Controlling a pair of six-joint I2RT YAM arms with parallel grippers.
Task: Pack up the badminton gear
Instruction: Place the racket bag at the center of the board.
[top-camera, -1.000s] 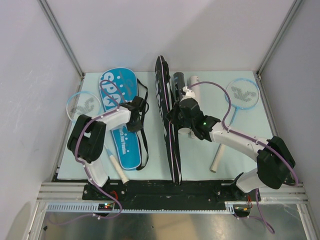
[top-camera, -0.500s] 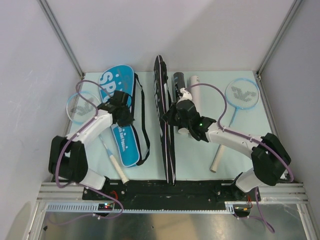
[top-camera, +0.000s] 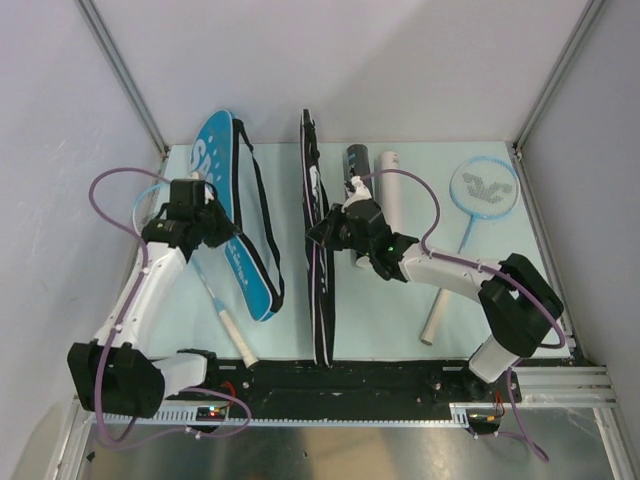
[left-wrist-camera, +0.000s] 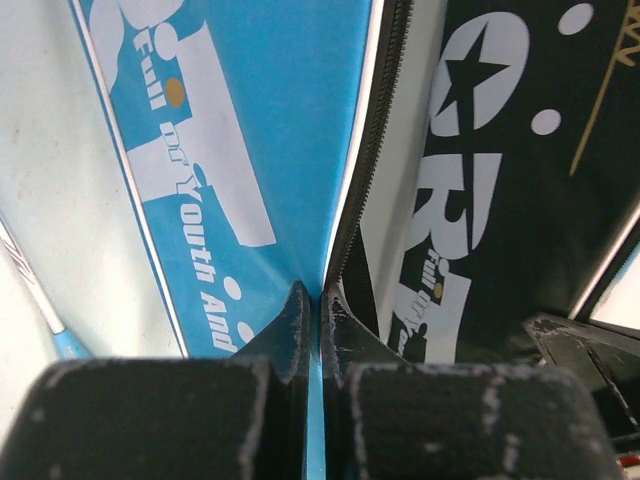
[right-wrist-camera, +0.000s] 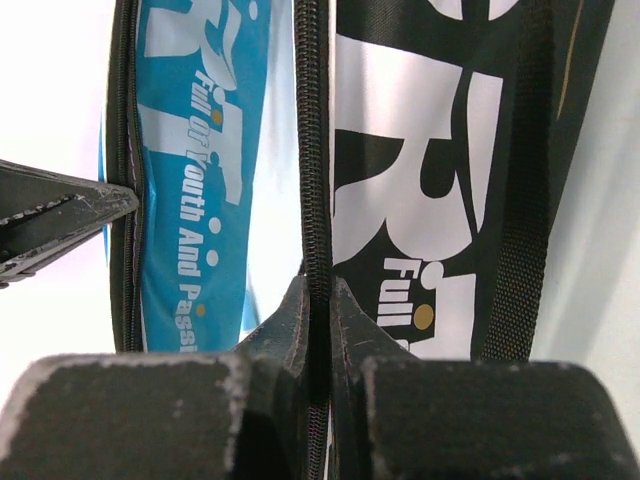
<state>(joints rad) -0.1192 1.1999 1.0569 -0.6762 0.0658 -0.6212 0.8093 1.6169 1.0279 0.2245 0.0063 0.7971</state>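
Observation:
My left gripper (top-camera: 205, 226) is shut on the edge of the blue "SPORT" cover (top-camera: 240, 215), holding it tilted up on its side; the wrist view shows the fingers (left-wrist-camera: 320, 300) pinching the blue edge (left-wrist-camera: 260, 130). My right gripper (top-camera: 325, 232) is shut on the zipper edge of the black cover (top-camera: 316, 290), which stands on edge; the wrist view shows the zipper (right-wrist-camera: 318, 290) between its fingers. One racket (top-camera: 484, 188) lies at the far right. Another racket (top-camera: 232, 335) lies under the left arm. A black tube (top-camera: 357, 163) and a white tube (top-camera: 389, 180) lie behind the right gripper. No shuttlecocks show.
The pale mat (top-camera: 400, 310) is bounded by metal frame posts (top-camera: 125, 75) and grey walls on both sides. The black strap (top-camera: 268, 235) of the blue cover hangs between the two covers. The black rail (top-camera: 330, 378) runs along the near edge.
Both grippers have moved left. The blue cover has been pulled from flat up onto its side and toward the left wall. The black cover has shifted left with the right gripper.

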